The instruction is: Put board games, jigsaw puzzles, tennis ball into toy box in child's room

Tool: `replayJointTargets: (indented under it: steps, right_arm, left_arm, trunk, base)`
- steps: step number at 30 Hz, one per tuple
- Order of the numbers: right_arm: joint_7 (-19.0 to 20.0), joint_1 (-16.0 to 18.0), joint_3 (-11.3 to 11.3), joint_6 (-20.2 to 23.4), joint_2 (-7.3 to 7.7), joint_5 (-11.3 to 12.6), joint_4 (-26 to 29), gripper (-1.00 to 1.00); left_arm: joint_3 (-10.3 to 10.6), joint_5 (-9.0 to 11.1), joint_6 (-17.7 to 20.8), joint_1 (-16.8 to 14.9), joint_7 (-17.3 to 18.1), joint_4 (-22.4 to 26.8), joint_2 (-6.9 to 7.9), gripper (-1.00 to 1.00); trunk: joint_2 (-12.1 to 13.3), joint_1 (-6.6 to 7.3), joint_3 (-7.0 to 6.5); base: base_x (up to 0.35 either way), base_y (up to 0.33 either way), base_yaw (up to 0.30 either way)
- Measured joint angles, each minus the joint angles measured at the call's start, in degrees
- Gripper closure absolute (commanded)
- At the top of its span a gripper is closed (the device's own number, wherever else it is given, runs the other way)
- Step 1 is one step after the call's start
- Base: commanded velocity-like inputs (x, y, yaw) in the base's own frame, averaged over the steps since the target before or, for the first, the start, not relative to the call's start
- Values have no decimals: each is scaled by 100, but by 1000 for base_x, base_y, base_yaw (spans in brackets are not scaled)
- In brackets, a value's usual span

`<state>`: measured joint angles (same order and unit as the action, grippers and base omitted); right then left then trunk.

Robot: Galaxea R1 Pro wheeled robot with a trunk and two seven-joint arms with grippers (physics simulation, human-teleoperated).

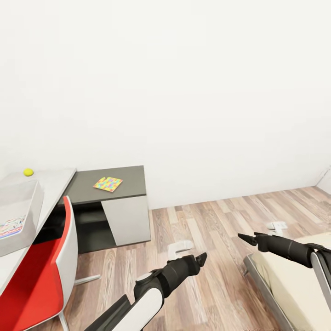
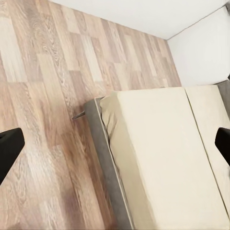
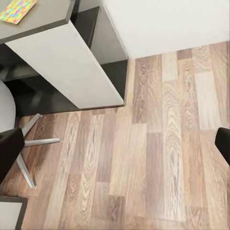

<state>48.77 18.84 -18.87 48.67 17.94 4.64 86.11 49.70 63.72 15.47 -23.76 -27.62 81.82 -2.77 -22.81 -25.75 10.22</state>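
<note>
Currently the robot stands mid-room, between counter point(image 1: 50, 184) and bed point(image 1: 294, 285), carrying nothing. Left gripper point(image 1: 200, 258) and right gripper point(image 1: 246, 238) both hang over the wood floor point(image 1: 207, 230); each wrist view shows dark fingertips at opposite edges with bare floor or bed between, so both are spread and empty. Toy box point(image 1: 18, 216), a clear bin with something printed inside, sits on the counter's near end; tennis ball point(image 1: 28, 172) lies just beyond the box, by the wall. Colourful flat puzzle point(image 1: 107, 184) lies on the dark part of the counter, farther from the box. From the grippers, all of these lie well off to the left, so the left arm is nearer. Bed part in view is bare; board games there can't be seen.
</note>
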Motion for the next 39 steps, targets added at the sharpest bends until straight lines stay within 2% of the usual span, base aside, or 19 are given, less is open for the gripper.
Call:
replayJointTargets:
  steps: [17, 39]
  right_arm:
    - [-19, 8, 1, -2, -16, 2, -7, -100]
    - [-28, 7, -14, 1, -28, -1, -1, -100]
  left_arm:
    - [-15, 2, 3, 0, -18, 0, 12, -100]
    - [-60, 9, 4, 0, -52, -14, 20, -100]
  trunk:
    - [1, -2, -140]
    - [0, -3, -330]
  base:
    - [-58, 0, -139]
    - [-296, 0, -18]
